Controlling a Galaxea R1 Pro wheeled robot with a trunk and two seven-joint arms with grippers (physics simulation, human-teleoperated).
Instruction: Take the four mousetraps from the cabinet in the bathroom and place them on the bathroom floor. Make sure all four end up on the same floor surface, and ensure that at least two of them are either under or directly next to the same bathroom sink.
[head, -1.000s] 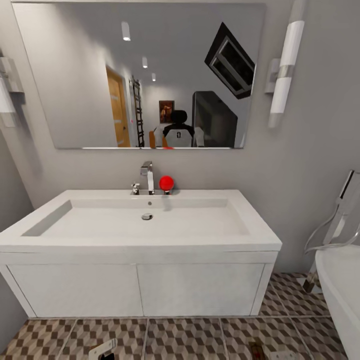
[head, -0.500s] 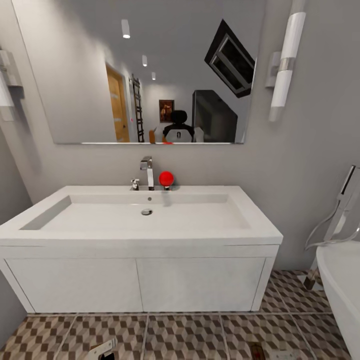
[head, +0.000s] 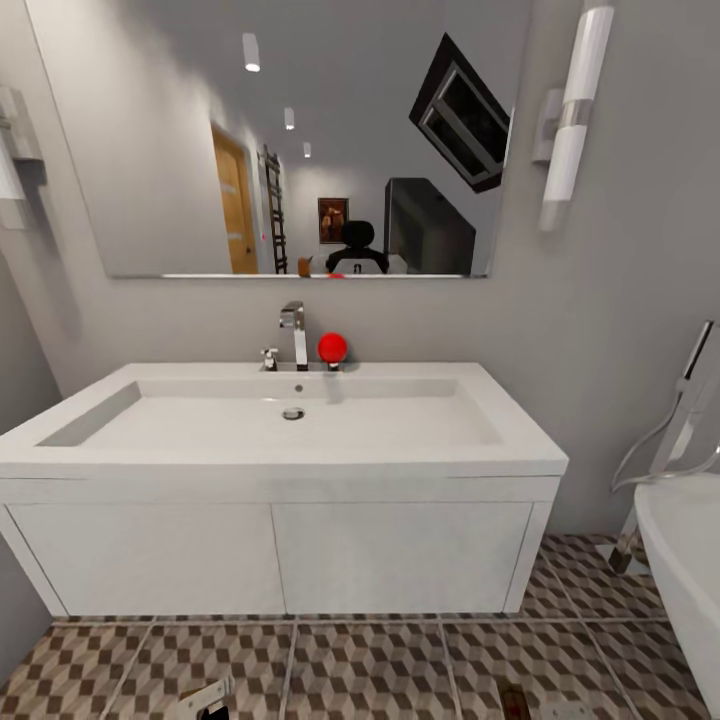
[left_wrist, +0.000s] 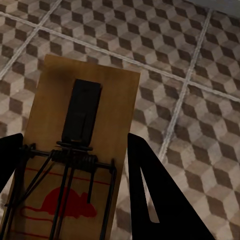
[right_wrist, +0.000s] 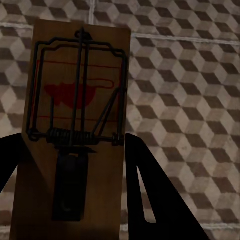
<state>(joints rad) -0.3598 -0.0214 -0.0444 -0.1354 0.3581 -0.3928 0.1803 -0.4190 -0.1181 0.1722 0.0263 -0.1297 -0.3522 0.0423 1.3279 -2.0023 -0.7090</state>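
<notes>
The whole head view has slid since a second ago: the mirror (head: 280, 140) and sink (head: 290, 425) sit higher against the frame's top edge, more of the floor (head: 400, 670) shows beneath the white unit (head: 280, 560), and the robot's reflection has sunk almost out of the mirror. That is the camera dropping or tilting, not the room moving, and I read it as the trunk lowering toward the floor in front of the sink.

The bathtub (head: 690, 560) edges in on the right, with the tap (head: 296, 345) and a red ball (head: 332, 347) behind the basin.

At the bottom edge of the head view a whitish left gripper (head: 205, 700) tip and a tan trap (head: 515, 700) peek in, about where they were before.

In the left wrist view, the left gripper (left_wrist: 70, 165) has its dark jaws pinching a mousetrap (left_wrist: 82, 145) by its long edges, above the cube tiles. In the right wrist view, the right gripper (right_wrist: 72, 165) likewise clamps the trap (right_wrist: 75, 125) over the floor. Whether either board touches the tiles I cannot tell.

Both traps are carried just before the sink, so setting them down here should satisfy the next-to-sink condition. The other two are unaccounted for.
</notes>
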